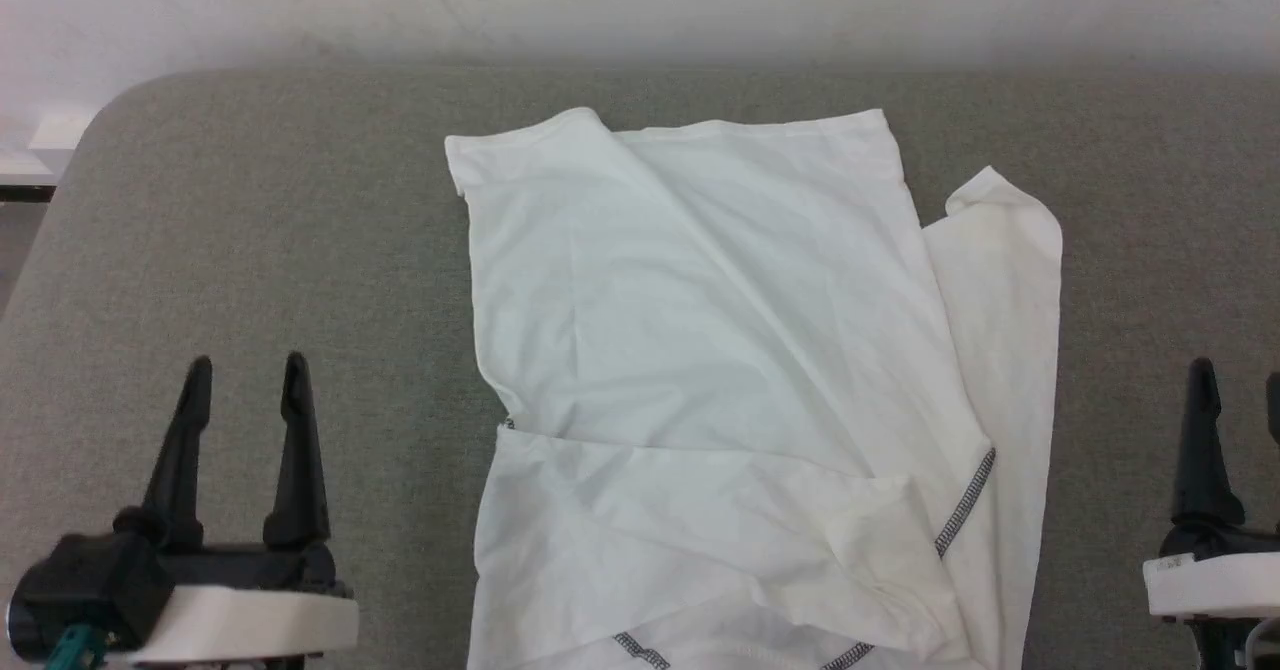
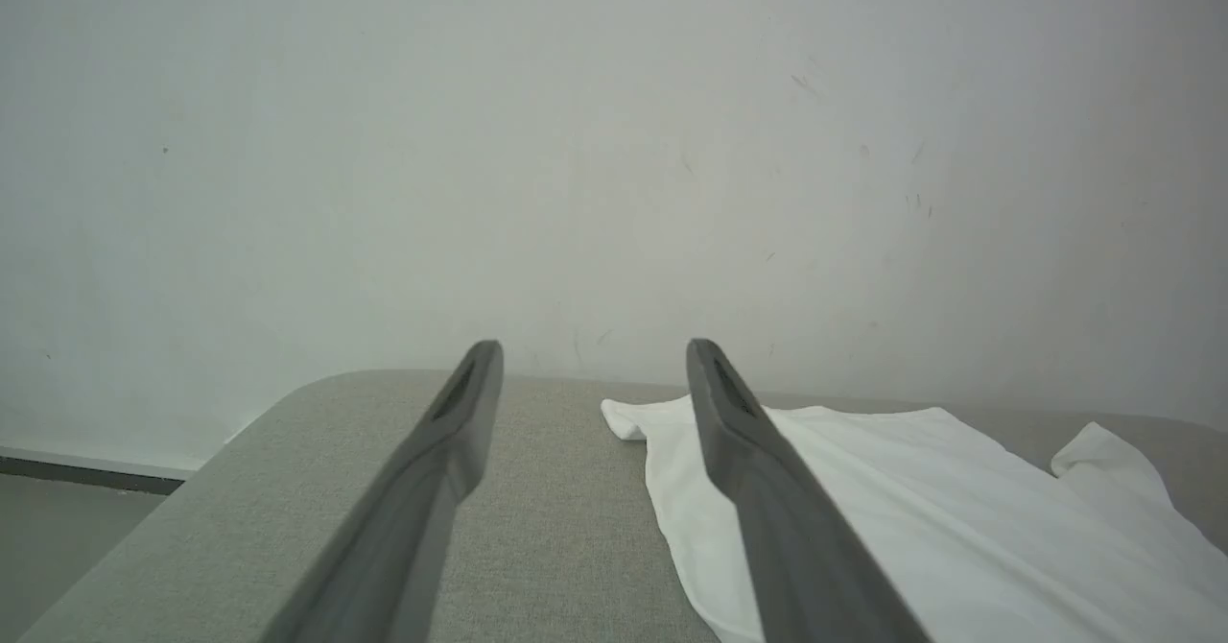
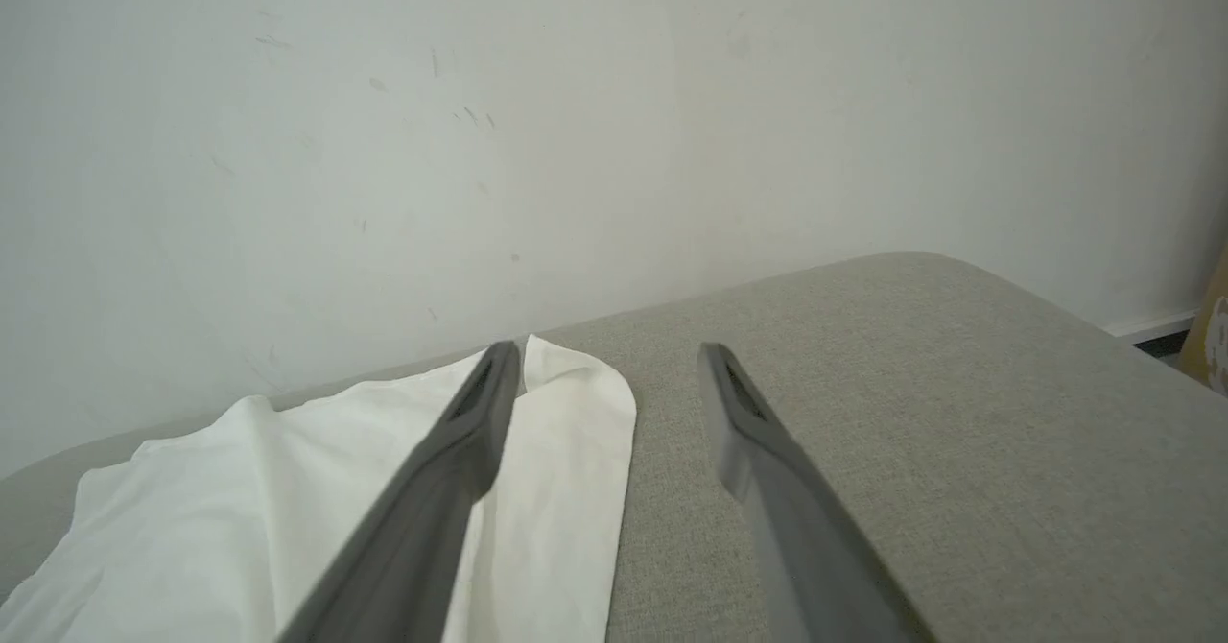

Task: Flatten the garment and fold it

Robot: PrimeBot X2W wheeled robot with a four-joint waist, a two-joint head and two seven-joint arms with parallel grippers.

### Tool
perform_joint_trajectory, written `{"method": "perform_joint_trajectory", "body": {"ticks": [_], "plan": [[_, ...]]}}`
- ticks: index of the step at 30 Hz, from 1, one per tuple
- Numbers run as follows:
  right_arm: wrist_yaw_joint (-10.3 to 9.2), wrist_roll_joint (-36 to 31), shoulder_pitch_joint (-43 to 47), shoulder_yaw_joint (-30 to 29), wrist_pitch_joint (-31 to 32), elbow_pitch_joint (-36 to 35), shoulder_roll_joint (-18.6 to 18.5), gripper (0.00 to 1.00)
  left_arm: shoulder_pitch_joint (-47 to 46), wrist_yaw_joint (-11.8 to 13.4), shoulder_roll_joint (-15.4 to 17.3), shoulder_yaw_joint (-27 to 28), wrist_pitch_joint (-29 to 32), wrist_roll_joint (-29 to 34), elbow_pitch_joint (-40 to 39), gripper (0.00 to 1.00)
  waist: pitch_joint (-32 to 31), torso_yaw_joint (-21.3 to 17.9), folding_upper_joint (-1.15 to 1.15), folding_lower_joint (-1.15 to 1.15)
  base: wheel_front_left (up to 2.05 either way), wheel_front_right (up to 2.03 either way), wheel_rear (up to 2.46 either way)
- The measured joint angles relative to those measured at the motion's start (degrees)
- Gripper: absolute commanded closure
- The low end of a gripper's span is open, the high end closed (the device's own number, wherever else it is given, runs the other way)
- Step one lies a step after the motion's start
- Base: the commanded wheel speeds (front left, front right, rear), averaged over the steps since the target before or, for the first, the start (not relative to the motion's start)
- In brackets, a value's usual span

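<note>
Work surface: a grey fabric-covered surface (image 1: pixel 250 200) with a pale wall (image 1: pixel 640 0) at its far side.

Garment position: the garment (image 1: pixel 720 350) lies in the middle of the surface, between my two grippers. Its straight hem (image 1: pixel 750 128) is at the far side, and the end with the zigzag stitching (image 1: pixel 965 510) is nearest me.

Garment condition: spread out but not flat. Long creases run diagonally across the body. The far-left corner (image 1: pixel 470 155) is turned over. A layer of cloth (image 1: pixel 680 520) lies folded across the near part – I judge it to be one sleeve.

Right sleeve: the right sleeve (image 1: pixel 1010 280) runs along the right edge of the body, with its end pointing to the far side.

Left gripper: my left gripper (image 1: pixel 247 360) stands to the left of the garment, well apart from it, jaws spread wide and holding nothing.

Right gripper: my right gripper (image 1: pixel 1238 372) stands to the right of the garment, apart from it, jaws likewise wide and empty.

Progress: early. I judge the flattening to be partly done at most, and no deliberate fold is in place yet.

Remaining: smooth the creases, lay out the turned corner and the crossed layer, then fold – sleeves first, then the body.

Caution: the fabric looks thin, so I expect it to drag and bunch if I pull from one side alone.
</note>
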Motion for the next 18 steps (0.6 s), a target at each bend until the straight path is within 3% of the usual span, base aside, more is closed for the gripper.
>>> {"method": "perform_joint_trajectory", "body": {"ticks": [9,18], "plan": [[0.0,1.2,1.0,1.2,-1.7,3.1,0.0,0.0,4.4,-10.8,-12.0,7.9,0.0,4.2,2.6,0.0,-0.4,0.8,0.0,0.01,0.0,0.0,0.0],[0.0,-2.6,-2.2,0.8,0.7,0.9,0.0,0.0,4.1,-18.0,-17.5,12.1,0.0,7.7,4.6,0.0,0.7,0.4,0.0,0.0,0.0,0.0,0.0]]}}
